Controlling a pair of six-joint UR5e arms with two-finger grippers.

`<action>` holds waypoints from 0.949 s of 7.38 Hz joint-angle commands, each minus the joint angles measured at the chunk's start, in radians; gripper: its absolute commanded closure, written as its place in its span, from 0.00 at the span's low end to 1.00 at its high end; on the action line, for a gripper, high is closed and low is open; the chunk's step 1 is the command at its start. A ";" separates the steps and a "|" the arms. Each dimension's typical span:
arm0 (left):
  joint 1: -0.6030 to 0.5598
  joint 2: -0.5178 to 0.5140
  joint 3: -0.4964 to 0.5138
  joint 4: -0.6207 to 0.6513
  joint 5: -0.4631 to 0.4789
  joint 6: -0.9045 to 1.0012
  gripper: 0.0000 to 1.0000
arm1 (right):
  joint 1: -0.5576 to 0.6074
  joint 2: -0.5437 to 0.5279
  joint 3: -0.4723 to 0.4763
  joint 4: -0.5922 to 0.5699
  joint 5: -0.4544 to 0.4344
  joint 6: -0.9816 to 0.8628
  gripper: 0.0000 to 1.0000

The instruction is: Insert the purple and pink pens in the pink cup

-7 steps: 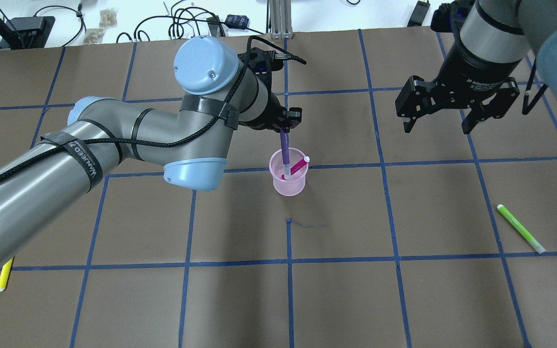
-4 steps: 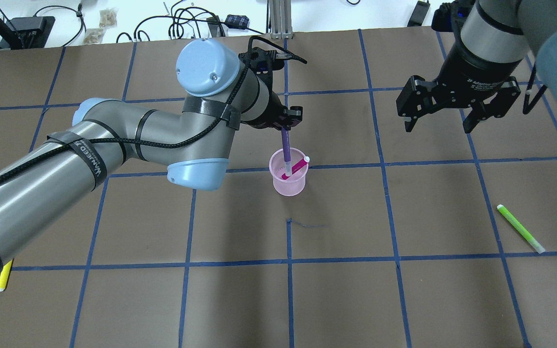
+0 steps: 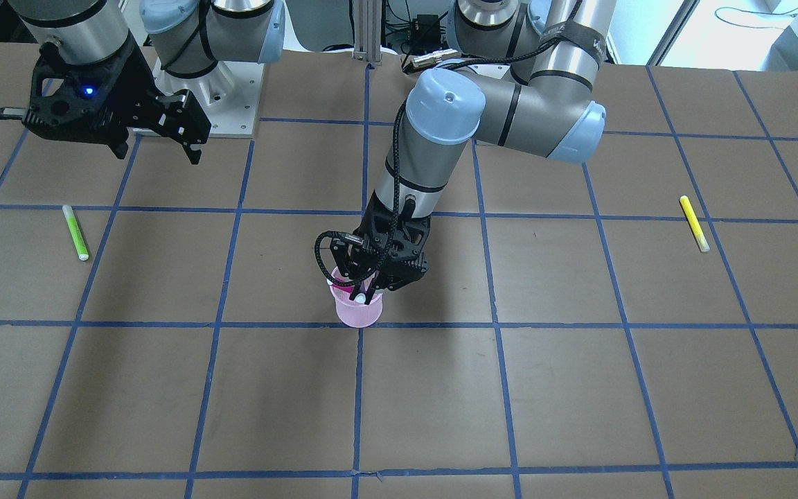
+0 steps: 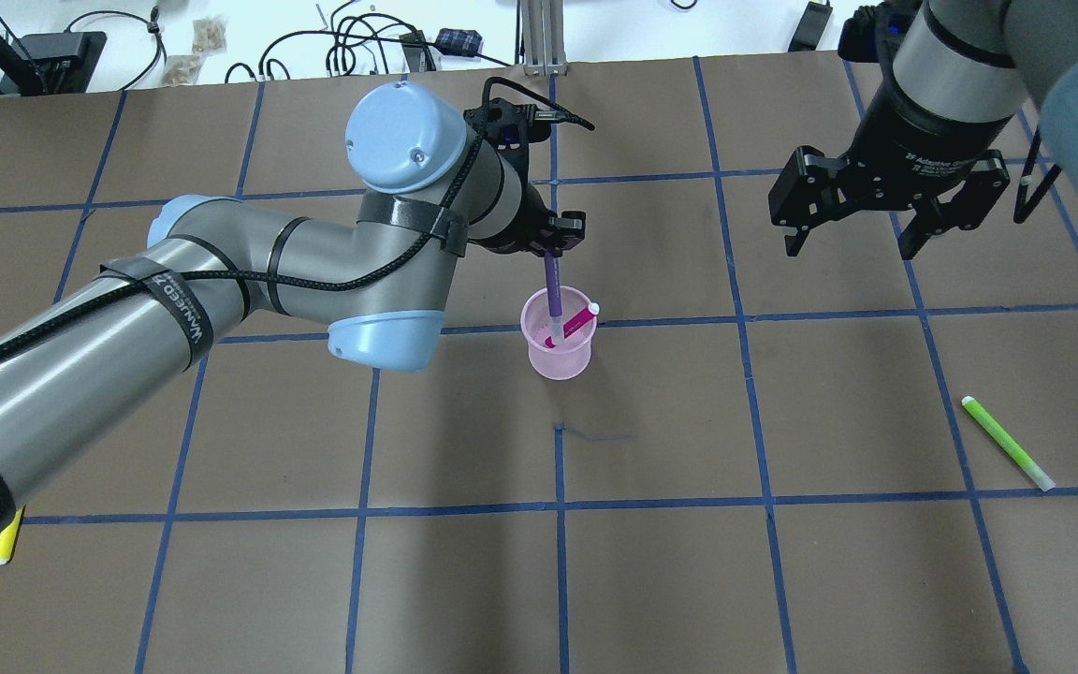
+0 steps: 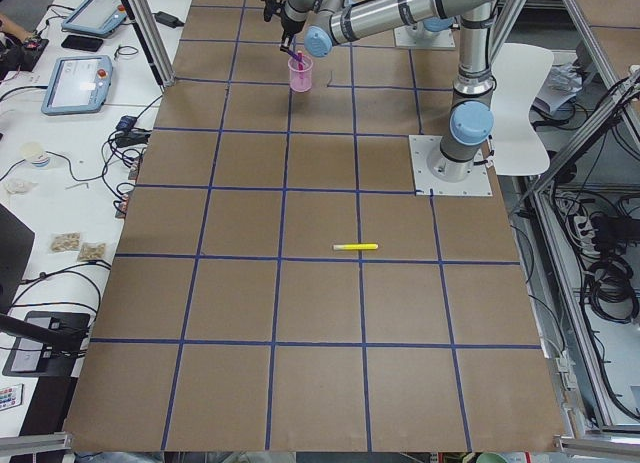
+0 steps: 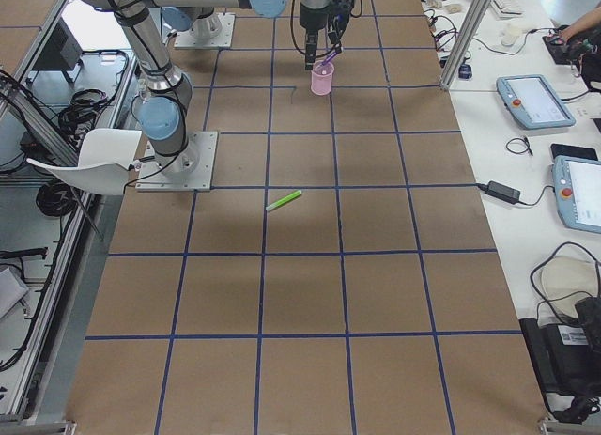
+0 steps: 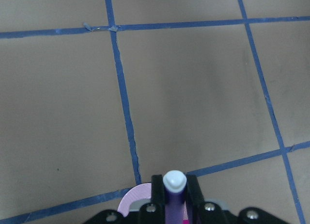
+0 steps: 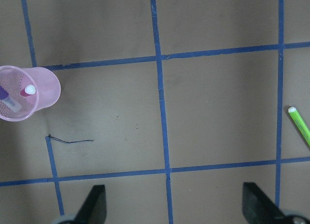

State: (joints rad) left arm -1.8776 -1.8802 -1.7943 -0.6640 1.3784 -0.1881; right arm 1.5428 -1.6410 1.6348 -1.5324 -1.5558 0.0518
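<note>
The big brown table (image 4: 782,562) has blue lines on it. The pink cup (image 4: 558,354) stands near its middle.

My right gripper (image 4: 850,251) hangs at 2 o'clock from the cup. Its fingers are spread wide and hold nothing. My left gripper (image 4: 553,245) is just above the cup, at 12 o'clock. Its fingers pinch tight on the top part of the purple pen (image 4: 553,295). The pen points down, and its low end is inside the cup.

I think the cup is very light and could tip if I bump its rim, so I should go straight down. The pen looks light, hard and smooth, so it may slip. Holding it near the top is good, because my fingers need not go into the cup.

The cup is see-through pink with tiny holes. The purple pen is thin, with a white cap on top. The pink pen (image 4: 579,321) leans inside the cup toward 2 o'clock, with its white end up.
</note>
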 commanded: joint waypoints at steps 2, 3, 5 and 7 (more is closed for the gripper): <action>0.000 -0.007 0.000 0.000 0.004 -0.002 0.34 | -0.001 -0.002 0.000 0.001 0.000 0.000 0.00; 0.000 -0.008 0.000 0.000 0.002 -0.001 0.25 | -0.001 -0.003 0.000 0.006 0.000 0.000 0.00; 0.000 -0.005 0.015 0.003 0.001 -0.004 0.13 | -0.001 -0.006 0.000 0.003 -0.001 0.000 0.00; 0.044 0.032 0.062 -0.133 0.001 -0.001 0.00 | -0.003 -0.006 0.000 0.015 -0.001 0.000 0.00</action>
State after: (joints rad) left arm -1.8644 -1.8670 -1.7639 -0.7051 1.3798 -0.1902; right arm 1.5413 -1.6471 1.6352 -1.5206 -1.5569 0.0522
